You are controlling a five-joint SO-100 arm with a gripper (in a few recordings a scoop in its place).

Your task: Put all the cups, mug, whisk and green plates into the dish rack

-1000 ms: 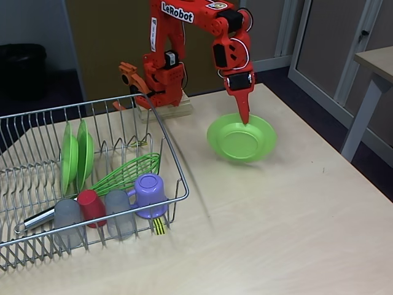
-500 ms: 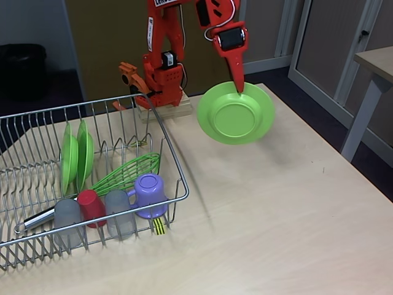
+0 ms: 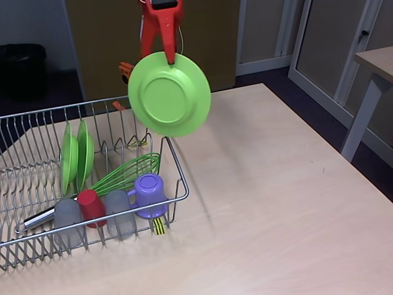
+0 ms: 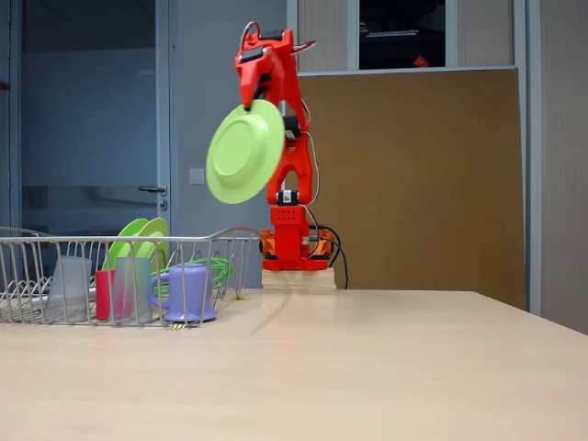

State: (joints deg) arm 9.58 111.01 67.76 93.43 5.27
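You see the mug point(image 3: 149, 191), the cups point(image 3: 92, 206) and the whisk point(image 3: 126, 173) inside the dish rack point(image 3: 175, 166); beyond — two upright green plates point(image 3: 77, 155). The gripper point(image 3: 168, 56) apparently pinches the third plate point(image 3: 169, 94) by its rim — raised above the rack's far corner.

I see my arm point(image 4: 287, 138) as bright red-orange printed plastic, blocky segments stacked tall. Black servo faces sit in the joints, thin black and white cables loop along its far side, and its square red base point(image 4: 296, 248) is visible.
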